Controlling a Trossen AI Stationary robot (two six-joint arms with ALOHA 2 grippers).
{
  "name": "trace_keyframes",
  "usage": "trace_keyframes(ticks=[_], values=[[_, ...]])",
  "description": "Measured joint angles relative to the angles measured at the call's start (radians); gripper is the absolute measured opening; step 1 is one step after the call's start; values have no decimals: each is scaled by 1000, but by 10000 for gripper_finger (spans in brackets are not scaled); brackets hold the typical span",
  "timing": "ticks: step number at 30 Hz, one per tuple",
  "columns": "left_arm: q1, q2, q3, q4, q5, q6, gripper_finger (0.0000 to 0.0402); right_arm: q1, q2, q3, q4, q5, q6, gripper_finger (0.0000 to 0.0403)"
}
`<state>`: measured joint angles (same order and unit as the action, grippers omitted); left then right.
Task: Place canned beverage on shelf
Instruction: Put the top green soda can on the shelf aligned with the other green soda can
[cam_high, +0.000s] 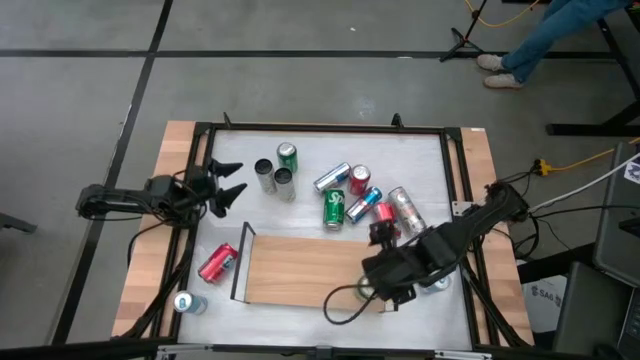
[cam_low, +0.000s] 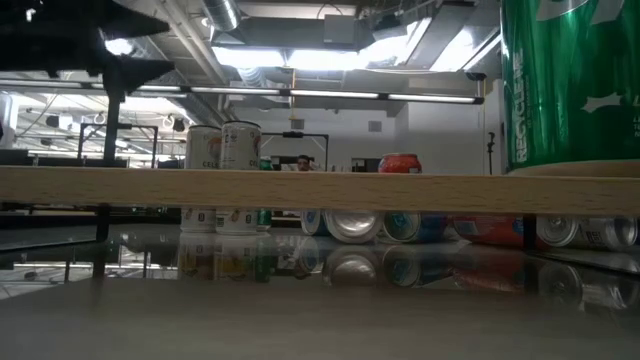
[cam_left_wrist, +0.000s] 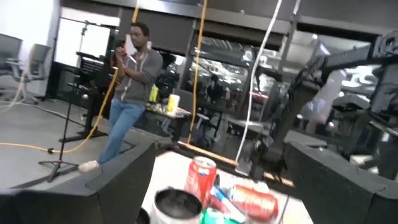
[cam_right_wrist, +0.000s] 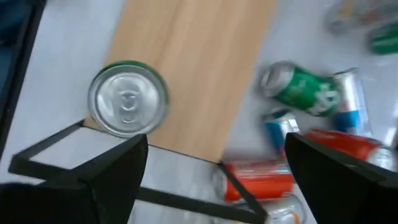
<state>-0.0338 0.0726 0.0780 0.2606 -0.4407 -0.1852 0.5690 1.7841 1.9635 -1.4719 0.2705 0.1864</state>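
Upright green can (cam_right_wrist: 127, 98) on wooden shelf (cam_right_wrist: 193, 74), scattered cans (cam_right_wrist: 305, 90) beside

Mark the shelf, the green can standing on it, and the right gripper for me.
shelf (cam_high: 300, 270), high view, wooden top.
green can (cam_right_wrist: 127, 106), right wrist view, silver lid.
right gripper (cam_right_wrist: 214, 165), right wrist view, midway between fingertips.

light: bright ceiling strip lamps (cam_low: 330, 60) glare white in the low view | shadow: soft, short, under the scattered drink cans (cam_high: 340, 195) on the white tabletop (cam_high: 420, 160) | reflection: cans mirrored in the glossy tabletop | blur: right wrist view smeared, perhaps by motion; tall green can (cam_low: 570, 85) looms out of focus
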Motion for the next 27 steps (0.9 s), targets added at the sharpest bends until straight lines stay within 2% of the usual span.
trace_keyframes(ticks=[4,7,11,17,19,23,27], values=[[0,80,79,5,-55,0,354,0,-118,-86,46,83,9,367],[1,187,159,4,-93,1,354,0,-235,-223,130,120,27,367],[18,366,297,-2,-178,3,354,-1,-413,-457,326,164,7,367],[115,685,576,-100,-170,-20,354,-55,-658,-775,561,157,-66,367],[160,789,681,-177,-142,-50,354,-85,-729,-856,629,157,-107,367],[266,1000,892,-369,-15,-147,354,-152,-846,-983,717,141,-195,367],[367,1181,1096,-628,86,-251,354,-232,-936,-1065,788,95,-261,367]])
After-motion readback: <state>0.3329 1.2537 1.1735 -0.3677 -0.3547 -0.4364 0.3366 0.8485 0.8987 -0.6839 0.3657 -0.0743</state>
